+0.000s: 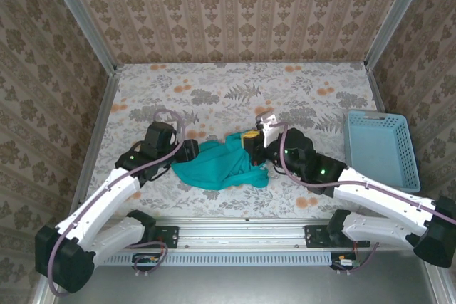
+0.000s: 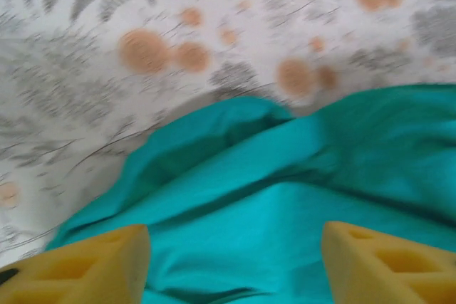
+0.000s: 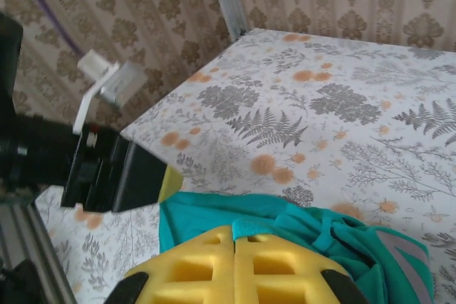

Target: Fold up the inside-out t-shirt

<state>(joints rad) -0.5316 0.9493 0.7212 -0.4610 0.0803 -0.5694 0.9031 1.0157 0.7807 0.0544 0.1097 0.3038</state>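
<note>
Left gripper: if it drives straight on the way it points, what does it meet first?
The t-shirt: its teal fabric lies directly ahead of the open left gripper, spanning the gap between its fingers. How close is unclear.

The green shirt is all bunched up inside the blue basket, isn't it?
Not quite. The green shirt is all bunched up, but it lies on the table, not inside the blue basket. The basket stands apart to the shirt's right. The top external view shows this.
</note>
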